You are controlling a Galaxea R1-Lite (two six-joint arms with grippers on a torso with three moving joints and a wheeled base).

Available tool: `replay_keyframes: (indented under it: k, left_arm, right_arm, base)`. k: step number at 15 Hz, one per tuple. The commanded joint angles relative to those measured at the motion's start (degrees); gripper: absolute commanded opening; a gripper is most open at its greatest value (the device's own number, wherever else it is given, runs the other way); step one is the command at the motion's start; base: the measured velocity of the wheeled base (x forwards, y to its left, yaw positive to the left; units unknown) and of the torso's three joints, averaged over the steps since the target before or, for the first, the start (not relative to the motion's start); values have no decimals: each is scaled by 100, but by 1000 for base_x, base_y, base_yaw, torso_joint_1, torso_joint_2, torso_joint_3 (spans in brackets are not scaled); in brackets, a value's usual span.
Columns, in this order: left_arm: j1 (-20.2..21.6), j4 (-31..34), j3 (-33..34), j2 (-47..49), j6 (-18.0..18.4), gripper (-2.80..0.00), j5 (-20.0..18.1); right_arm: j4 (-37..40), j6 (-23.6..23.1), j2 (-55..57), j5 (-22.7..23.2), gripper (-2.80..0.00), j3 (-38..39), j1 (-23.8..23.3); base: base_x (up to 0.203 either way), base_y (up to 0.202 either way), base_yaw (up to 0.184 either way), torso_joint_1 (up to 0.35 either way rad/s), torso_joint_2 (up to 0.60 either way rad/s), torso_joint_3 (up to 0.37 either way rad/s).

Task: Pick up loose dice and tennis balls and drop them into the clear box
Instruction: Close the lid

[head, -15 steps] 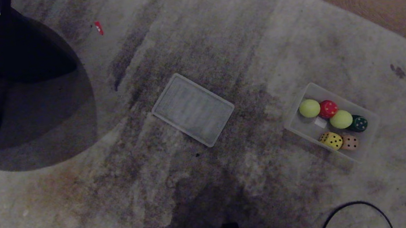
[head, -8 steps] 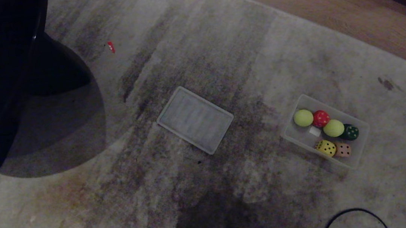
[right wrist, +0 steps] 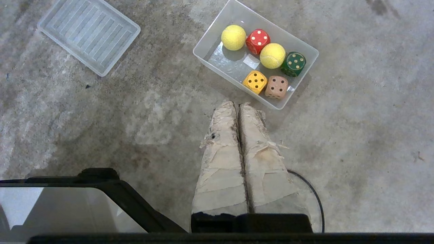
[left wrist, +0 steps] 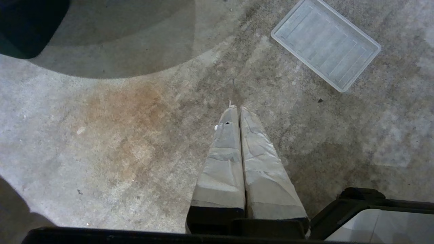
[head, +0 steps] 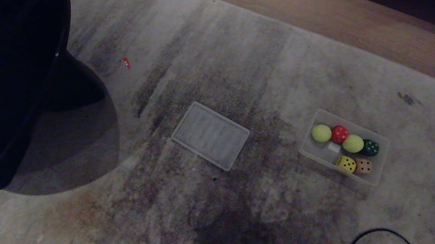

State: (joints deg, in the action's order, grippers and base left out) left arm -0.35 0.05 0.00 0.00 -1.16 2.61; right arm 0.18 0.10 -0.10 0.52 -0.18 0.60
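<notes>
- The clear box (head: pixel 318 155) lies on the rug at about 4 o'clock in the head view, and it holds everything: two tennis balls (head: pixel 321 133), a red die (head: pixel 339 134), a green die (head: pixel 370 148), a yellow die (head: pixel 345 164) and a peach die (head: pixel 363 166).
- Inside, one ball, the red die, the other ball and the green die form a row along the far wall; the yellow and peach dice sit side by side along the near wall. A small white patch (head: pixel 334 147) shows on the box floor.
- The right wrist view alone shows the dots clearly and the right gripper (right wrist: pixel 238 105), its taped fingers (right wrist: pixel 222 149) pressed together and empty, hanging over bare rug just short of the box's near wall.
- The left wrist view alone shows the left gripper (left wrist: pixel 236 109), fingers clenched on nothing, above a brownish stain (left wrist: pixel 125 118); the box is out of that view.
- Neither gripper appears in the head view.
- The ribbed lid (head: pixel 211 135) lies flat near centre, well apart from the box, toward 9 o'clock of it.
- The rug (head: pixel 213 78) is grey and stained; wood floor (head: pixel 351 15) runs along its far edge from 12 to 3 o'clock.
- A dark rounded piece of furniture (head: pixel 3 80) fills 10 o'clock, a red scrap (head: pixel 126 62) beside it; a black cable (head: pixel 375 238) loops at 5 o'clock.
</notes>
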Motion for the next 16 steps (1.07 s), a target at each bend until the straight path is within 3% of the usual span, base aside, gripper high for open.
replay_keyframes:
  k: [1, 5, 9, 12, 16]
  left_arm:
    - [0, -5, 9, 9, 19, -280, 12]
    - [0, -5, 9, 9, 45, -280, 3]
    - [0, -5, 9, 9, 45, -280, 3]
    - [0, -5, 9, 9, 45, -280, 3]
    - [0, -5, 9, 9, 45, -280, 3]
  right_arm:
    - [-1, -1, 10, 0, -280, 1, 2]
    - [-1, -1, 10, 0, -280, 1, 2]
    - [8, -1, 10, 0, -280, 1, 2]
    - [-1, -1, 10, 0, -280, 1, 2]
    - [17, 17, 10, 0, -280, -8, 2]
  base:
    - [0, 0, 0, 0, 0, 0]
    - [0, -2, 14, 36, -203, -176]
    - [3, -9, 148, 134, -373, -231]
    - [2, -8, 130, 46, -80, -42]
    - [1, -1, 14, -27, 164, 112]
